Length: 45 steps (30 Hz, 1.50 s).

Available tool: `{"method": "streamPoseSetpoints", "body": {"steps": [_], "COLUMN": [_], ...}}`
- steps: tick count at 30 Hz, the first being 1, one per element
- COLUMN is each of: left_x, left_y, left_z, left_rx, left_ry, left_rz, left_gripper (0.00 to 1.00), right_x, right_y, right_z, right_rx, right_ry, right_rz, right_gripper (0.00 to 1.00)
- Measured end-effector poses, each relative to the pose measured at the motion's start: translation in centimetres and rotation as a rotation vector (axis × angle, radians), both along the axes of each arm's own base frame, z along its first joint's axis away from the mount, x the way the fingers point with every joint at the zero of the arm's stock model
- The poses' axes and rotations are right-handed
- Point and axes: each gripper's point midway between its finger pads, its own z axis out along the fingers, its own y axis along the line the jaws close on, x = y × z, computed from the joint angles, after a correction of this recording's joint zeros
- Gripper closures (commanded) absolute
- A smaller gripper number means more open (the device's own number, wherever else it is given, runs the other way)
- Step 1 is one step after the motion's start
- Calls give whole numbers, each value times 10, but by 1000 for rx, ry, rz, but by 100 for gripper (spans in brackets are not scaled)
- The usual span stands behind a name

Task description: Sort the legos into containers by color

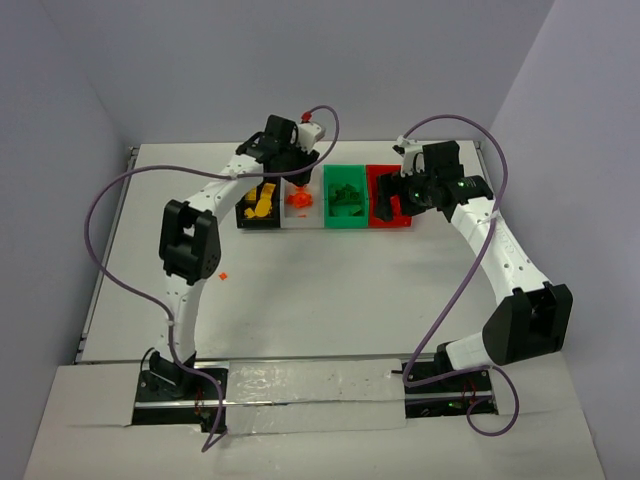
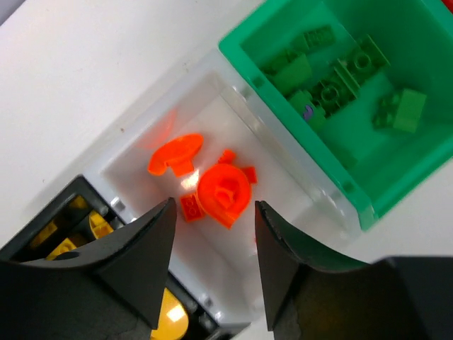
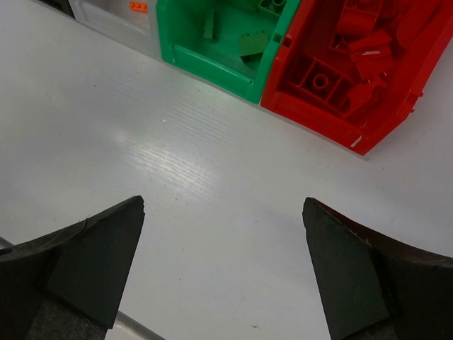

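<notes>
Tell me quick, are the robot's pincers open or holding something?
Left pincer: open, holding nothing, above the white bin.
Right pincer: open, empty.

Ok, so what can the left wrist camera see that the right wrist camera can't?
Only the left wrist view shows the black bin with yellow pieces, and the round orange piece in the white bin. Only the right wrist view shows the red bin holding red bricks. Both show the green bin with green bricks inside. Both also catch the white bin, though the right wrist view sees only a corner of it.
</notes>
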Motion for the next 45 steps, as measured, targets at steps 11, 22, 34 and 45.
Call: {"method": "streamPoseSetpoints", "body": {"steps": [11, 22, 34, 45], "left_x": [-192, -249, -243, -232], "left_y": [110, 208, 219, 223], "left_z": [3, -35, -82, -93], "left_rx": [131, 319, 425, 484], "left_ry": [147, 155, 54, -42], "left_rz": [-303, -702, -1052, -1140], "left_gripper": [48, 42, 41, 44], "right_x": [-1, 3, 1, 3], "right_y": [2, 11, 10, 10], "right_z": [1, 3, 1, -7], "right_rx": [11, 28, 17, 11], "right_ry": [2, 24, 34, 59], "right_rz": [10, 36, 32, 31], "right_gripper": [0, 0, 0, 0]}}
